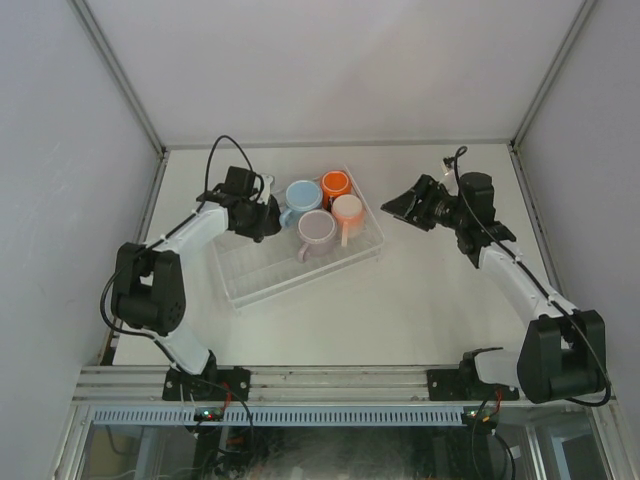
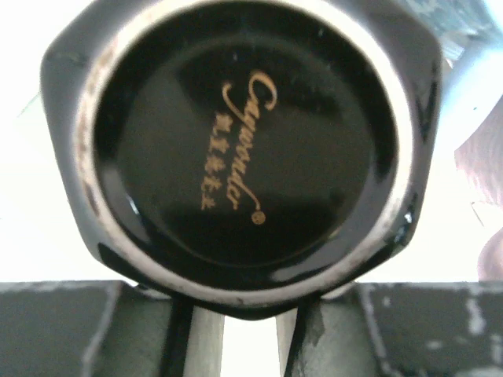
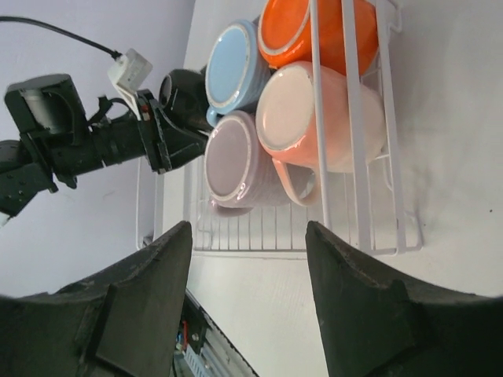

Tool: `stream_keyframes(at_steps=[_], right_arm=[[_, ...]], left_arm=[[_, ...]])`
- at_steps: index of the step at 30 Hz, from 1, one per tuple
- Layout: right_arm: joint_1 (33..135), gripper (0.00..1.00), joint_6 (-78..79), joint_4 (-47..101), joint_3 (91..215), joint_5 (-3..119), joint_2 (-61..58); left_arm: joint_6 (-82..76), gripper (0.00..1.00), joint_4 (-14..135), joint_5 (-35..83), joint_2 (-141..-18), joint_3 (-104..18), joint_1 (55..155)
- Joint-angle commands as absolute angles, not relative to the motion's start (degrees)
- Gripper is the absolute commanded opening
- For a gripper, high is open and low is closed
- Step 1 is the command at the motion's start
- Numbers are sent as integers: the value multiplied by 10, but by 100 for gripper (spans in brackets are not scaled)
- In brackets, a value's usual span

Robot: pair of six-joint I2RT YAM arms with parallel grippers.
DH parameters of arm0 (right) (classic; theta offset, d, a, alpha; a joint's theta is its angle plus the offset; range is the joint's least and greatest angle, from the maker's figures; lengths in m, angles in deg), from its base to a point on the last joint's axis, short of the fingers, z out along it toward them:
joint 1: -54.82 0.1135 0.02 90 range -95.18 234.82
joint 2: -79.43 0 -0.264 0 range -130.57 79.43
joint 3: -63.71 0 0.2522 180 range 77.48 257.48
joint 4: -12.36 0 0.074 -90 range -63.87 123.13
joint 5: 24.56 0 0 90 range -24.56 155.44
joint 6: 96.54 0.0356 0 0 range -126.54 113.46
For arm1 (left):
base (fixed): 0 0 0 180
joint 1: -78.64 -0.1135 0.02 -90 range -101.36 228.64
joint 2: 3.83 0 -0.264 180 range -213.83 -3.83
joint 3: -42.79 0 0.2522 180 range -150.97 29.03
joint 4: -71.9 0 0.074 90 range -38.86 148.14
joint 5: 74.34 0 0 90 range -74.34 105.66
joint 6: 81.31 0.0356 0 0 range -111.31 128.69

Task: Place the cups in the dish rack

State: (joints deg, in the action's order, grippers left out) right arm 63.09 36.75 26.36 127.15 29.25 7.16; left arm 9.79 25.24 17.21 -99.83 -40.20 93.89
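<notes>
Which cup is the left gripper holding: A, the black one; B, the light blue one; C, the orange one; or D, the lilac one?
A: the black cup fills the left wrist view at the left gripper; the orange cup, light blue cup and lilac cup sit in the dish rack.

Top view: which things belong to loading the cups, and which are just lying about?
Job:
- dish rack
- orange cup, light blue cup, lilac cup and peach cup, all four in the rack
- black cup, held by the left gripper

Not the job:
- table
- aluminium rail at the near edge
- enclosure walls
</notes>
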Motion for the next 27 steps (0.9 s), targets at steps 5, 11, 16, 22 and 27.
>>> stream_keyframes(at_steps=[5, 11, 16, 22, 27], right_arm=[[662, 59, 267, 331, 1356, 321, 25], [713, 59, 186, 400, 1421, 380, -34], [752, 57, 134, 445, 1468, 469, -76], [784, 53, 96, 456, 1503, 581, -109], [789, 52, 77, 470, 1515, 606, -125]], left_arm=[[103, 38, 287, 170, -1003, -437, 935], [92, 47, 295, 169, -985, -435, 933], [82, 59, 295, 167, -965, -435, 932], [70, 62, 299, 164, -932, -425, 931], [58, 64, 303, 157, -905, -426, 931]])
